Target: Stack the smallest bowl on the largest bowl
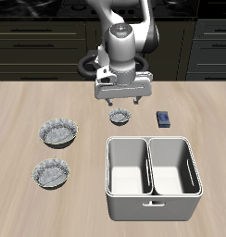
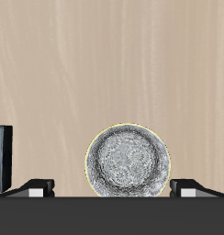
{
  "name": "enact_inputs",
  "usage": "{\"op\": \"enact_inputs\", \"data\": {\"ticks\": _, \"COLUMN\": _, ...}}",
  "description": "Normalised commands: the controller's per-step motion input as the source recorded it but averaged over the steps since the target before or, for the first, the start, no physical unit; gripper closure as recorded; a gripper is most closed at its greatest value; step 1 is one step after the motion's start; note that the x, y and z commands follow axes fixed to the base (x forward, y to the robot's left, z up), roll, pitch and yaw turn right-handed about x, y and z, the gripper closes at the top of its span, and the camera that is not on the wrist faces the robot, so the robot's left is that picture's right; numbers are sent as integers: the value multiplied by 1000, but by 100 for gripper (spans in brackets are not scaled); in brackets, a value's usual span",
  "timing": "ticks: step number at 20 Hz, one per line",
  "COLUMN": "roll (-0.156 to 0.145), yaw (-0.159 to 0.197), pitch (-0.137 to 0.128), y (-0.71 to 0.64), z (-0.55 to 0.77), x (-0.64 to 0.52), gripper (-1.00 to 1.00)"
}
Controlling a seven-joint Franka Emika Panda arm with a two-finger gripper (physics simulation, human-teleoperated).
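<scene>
The smallest bowl (image 1: 119,117) is a tiny grey mottled bowl with a thin pale yellow rim, standing upright on the table mid-way back. It fills the middle of the wrist view (image 2: 126,162). My gripper (image 1: 121,101) hangs just above it, open and empty, its fingertips (image 2: 36,187) spread wider than the bowl. The largest bowl (image 1: 59,132) is a wide, shallow, mottled bowl with a crinkled rim, standing apart to the side of the tiny one. It looks slightly wider than its look-alike.
A slightly smaller look-alike bowl (image 1: 52,173) stands nearer the table's front edge. A grey two-compartment bin (image 1: 152,190) sits at the front. A small dark blue box (image 1: 164,118) lies beside the tiny bowl and also shows in the wrist view (image 2: 2,156).
</scene>
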Motion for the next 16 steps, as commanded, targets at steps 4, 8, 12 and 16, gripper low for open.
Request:
{"op": "enact_inputs", "data": {"ticks": 4, "roll": -13, "yaw": 5, "pitch": 54, "y": -21, "z": -321, "x": 52, "gripper": -100}}
{"op": "enact_inputs", "data": {"ticks": 8, "roll": -2, "yaw": 14, "pitch": 48, "y": 32, "z": -281, "x": 7, "gripper": -100}}
{"op": "enact_inputs", "data": {"ticks": 12, "roll": 23, "yaw": 2, "pitch": 43, "y": 76, "z": -209, "x": -95, "gripper": -100}}
{"op": "enact_inputs", "data": {"ticks": 16, "roll": 39, "yaw": -8, "pitch": 46, "y": 91, "z": -184, "x": -88, "gripper": -100}}
